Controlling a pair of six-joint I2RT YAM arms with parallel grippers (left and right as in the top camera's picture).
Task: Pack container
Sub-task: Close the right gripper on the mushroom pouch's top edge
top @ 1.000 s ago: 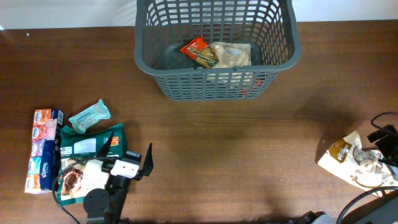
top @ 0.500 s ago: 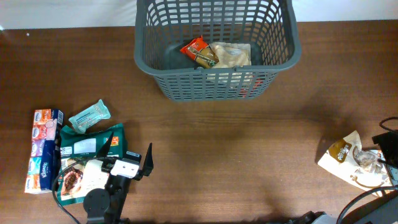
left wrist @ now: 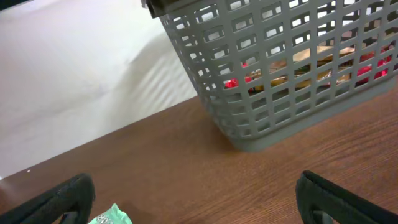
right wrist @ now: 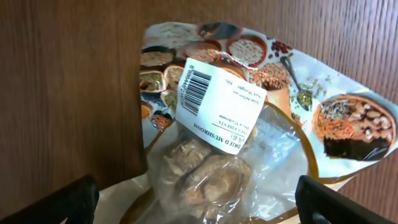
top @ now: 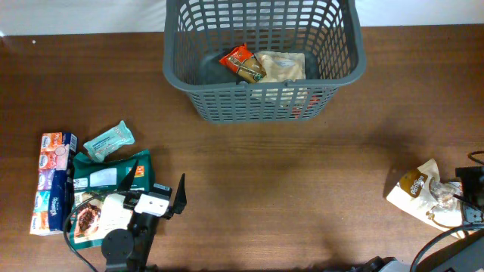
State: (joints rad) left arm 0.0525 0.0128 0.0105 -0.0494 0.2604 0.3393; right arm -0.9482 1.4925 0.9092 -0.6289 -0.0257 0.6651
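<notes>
L claw [top: 155, 190] faces fwd, R claw [right wrist: 198, 202] points down, both spread wide.

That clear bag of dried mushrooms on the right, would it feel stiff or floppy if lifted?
Probably floppy: the mushroom bag is thin, crinkled clear film around loose lumps. Likely light for its size, since the contents look dried and shrivelled. Perhaps slippery too, as the film looks glossy.

One container [top: 175, 68]; two snack packets [top: 240, 62] [top: 281, 66] inside; three packs [top: 53, 181] [top: 108, 141] [top: 106, 174] [top: 94, 219] beside left gripper [top: 157, 180]; one mushroom pouch [right wrist: 211, 99] below right gripper [right wrist: 199, 205].
</notes>
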